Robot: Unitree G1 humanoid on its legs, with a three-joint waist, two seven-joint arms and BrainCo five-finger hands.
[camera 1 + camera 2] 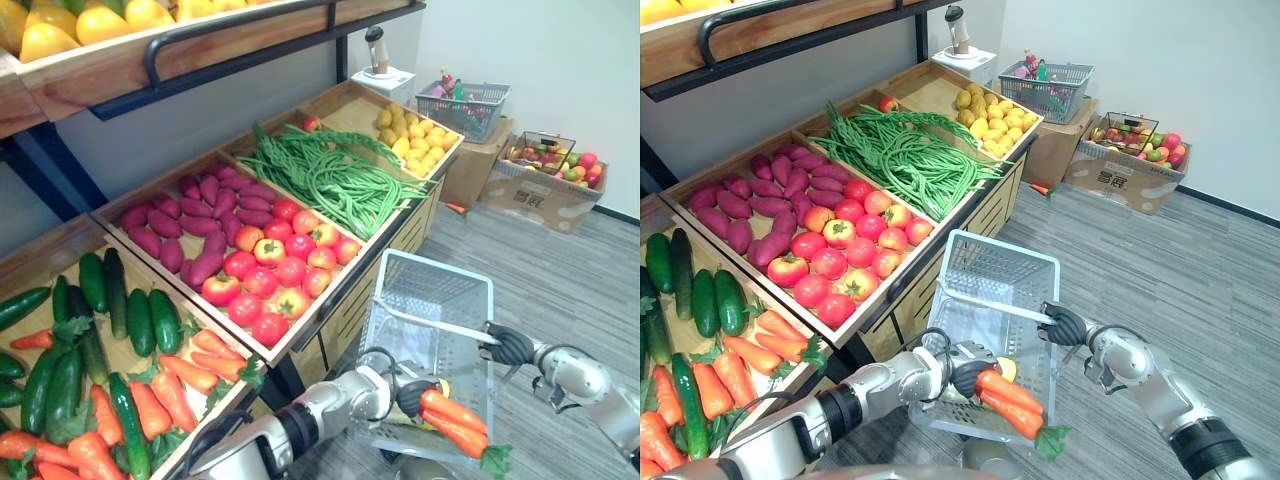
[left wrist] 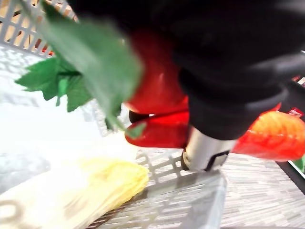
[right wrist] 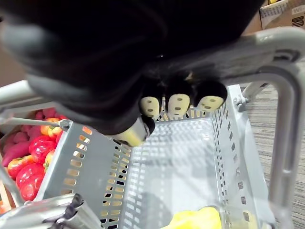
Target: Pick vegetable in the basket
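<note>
At the bottom centre of the head view, the robot's left hand (image 1: 413, 397) is clamped on a pair of carrots (image 1: 455, 418). They are orange with green leaves trailing to the lower right. The pair sits at the near edge of a grey plastic basket (image 1: 440, 295). Whether it touches the rim cannot be told.

In the right wrist view, a pale yellow item (image 3: 200, 219) lies on the basket's floor.

At the lower right, the right hand (image 1: 510, 345) has its fingers curled tight around the basket's handle (image 1: 430, 321), a grey bar across the top.

To the left of the basket runs a wooden display surface (image 1: 345, 315), divided into bins.

- The nearest bin, at the lower left of the frame, holds loose carrots (image 1: 170, 395) and dark green cucumbers (image 1: 140, 320).
- The next bin, around mid-frame, holds red tomatoes (image 1: 275, 275) in front and reddish-purple sweet potatoes (image 1: 190, 230) behind.
- Farther on, in the upper middle of the frame, is a heap of long green beans (image 1: 330, 180).
- The last bin, towards the upper right, holds yellow fruit (image 1: 420, 140).

A shelf (image 1: 90, 70) in the upper left corner carries more yellow produce.

At the upper right, a second basket (image 1: 470, 105) sits on a cardboard box (image 1: 470, 170). Beside it on the grey floor (image 1: 560, 270) is a carton of mixed fruit (image 1: 545, 190).
</note>
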